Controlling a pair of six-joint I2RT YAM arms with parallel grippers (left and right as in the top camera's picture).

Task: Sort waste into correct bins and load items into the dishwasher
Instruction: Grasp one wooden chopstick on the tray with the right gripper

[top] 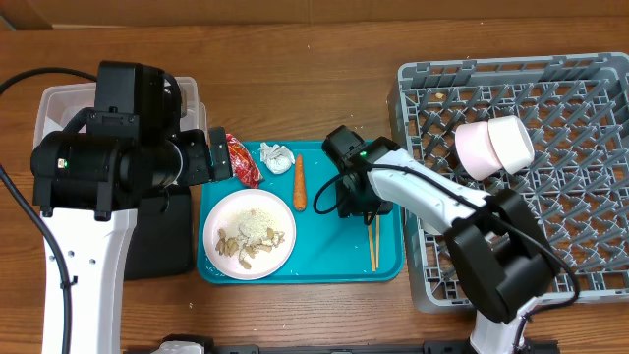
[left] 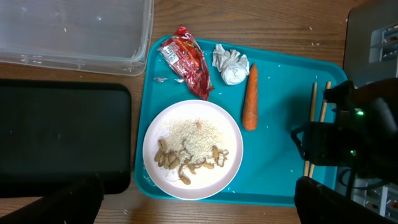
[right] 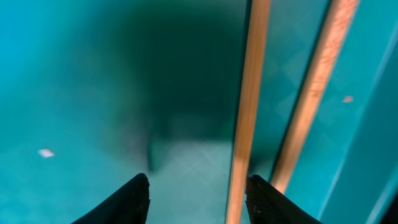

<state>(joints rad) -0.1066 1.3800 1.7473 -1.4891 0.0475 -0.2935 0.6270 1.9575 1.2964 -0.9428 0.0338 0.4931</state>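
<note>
A white plate with beige food scraps sits on the teal tray. Beside it lie the red wrapper, paper ball and carrot. The chopsticks lie at the tray's right side. My right gripper is down on the tray, open, with one chopstick between its fingers and the other just outside. My left gripper hangs open above the tray, holding nothing. Two white bowls lie in the grey dish rack.
The clear tub stands at the back left, with the black tray in front of it, both partly under my left arm. The rack's lattice wall stands right next to the teal tray's right edge.
</note>
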